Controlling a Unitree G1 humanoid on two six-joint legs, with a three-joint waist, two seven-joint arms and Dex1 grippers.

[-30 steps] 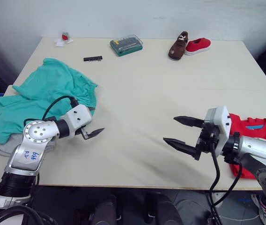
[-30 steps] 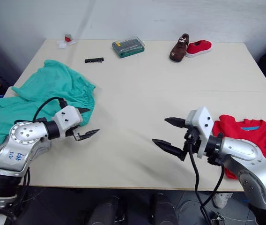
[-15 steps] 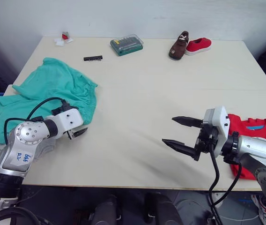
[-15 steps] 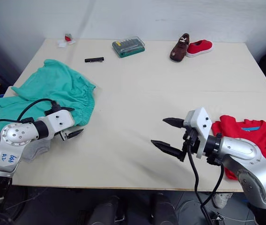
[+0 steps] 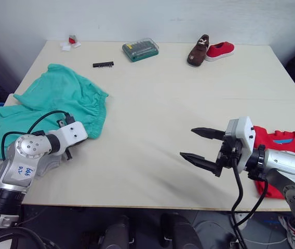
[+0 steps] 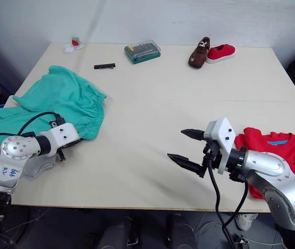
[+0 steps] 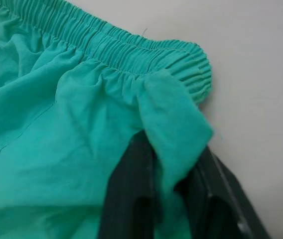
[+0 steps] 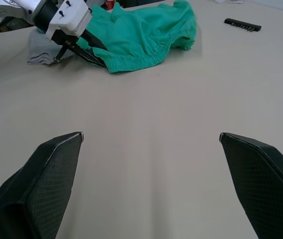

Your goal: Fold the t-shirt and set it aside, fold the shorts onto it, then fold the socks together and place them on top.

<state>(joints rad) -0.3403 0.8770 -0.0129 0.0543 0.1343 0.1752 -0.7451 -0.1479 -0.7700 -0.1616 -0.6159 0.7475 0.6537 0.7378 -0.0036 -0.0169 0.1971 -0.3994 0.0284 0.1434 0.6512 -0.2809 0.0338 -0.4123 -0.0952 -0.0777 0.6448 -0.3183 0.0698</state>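
Pale tabletop [image 5: 163, 104] carries everything. Left gripper [image 7: 174, 199] has its fingers pinched on a fold of the shorts [image 5: 54, 101] just by the waistband, likely to drag them out flat. Right gripper [image 5: 202, 148] hangs spread wide and empty, t-shirt [image 5: 282, 150] right behind it. Left wrist view confirms the pinch; head views hide those fingertips.
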